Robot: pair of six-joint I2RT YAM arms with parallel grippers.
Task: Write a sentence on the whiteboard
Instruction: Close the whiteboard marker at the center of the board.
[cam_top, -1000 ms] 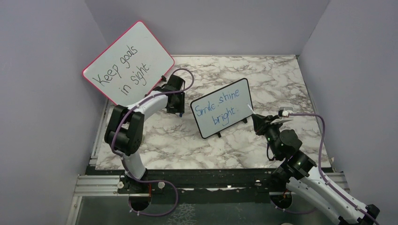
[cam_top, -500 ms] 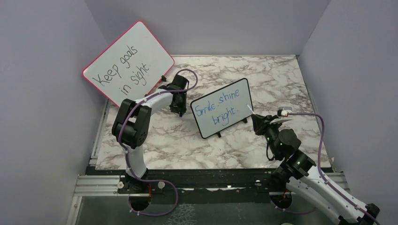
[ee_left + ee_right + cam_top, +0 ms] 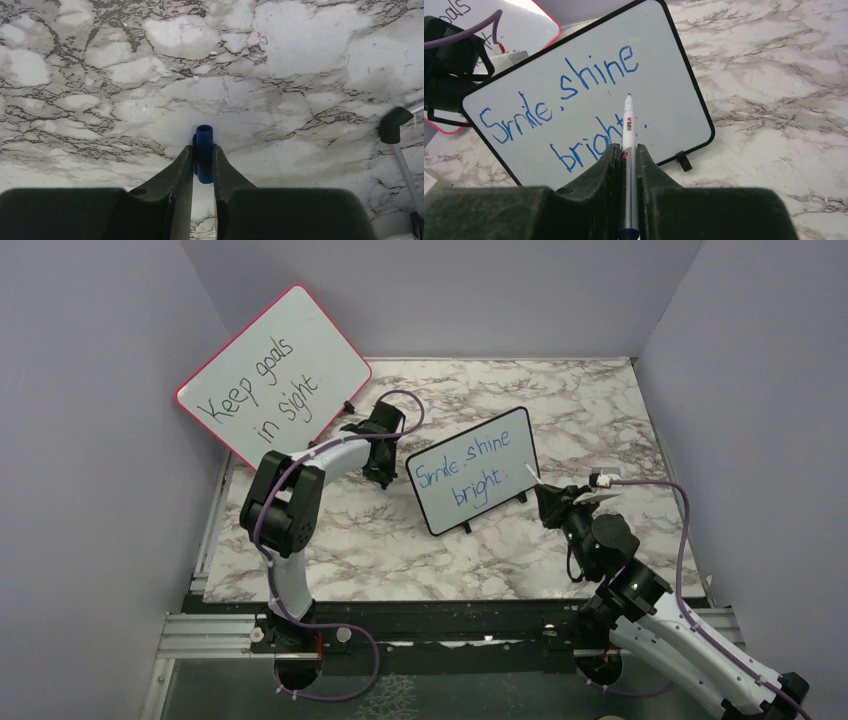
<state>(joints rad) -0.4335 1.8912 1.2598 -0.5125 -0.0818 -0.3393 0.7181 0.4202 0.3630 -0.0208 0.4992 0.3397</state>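
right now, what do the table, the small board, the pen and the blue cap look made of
Table: white-grey veined marble look, fairly matt; could be printed laminate rather than stone.
Small board: smooth white writing face, thin black frame and feet, likely plastic.
Pen: smooth white and silver barrel with printed lettering, probably plastic.
Blue cap: opaque, slightly shiny, likely plastic.
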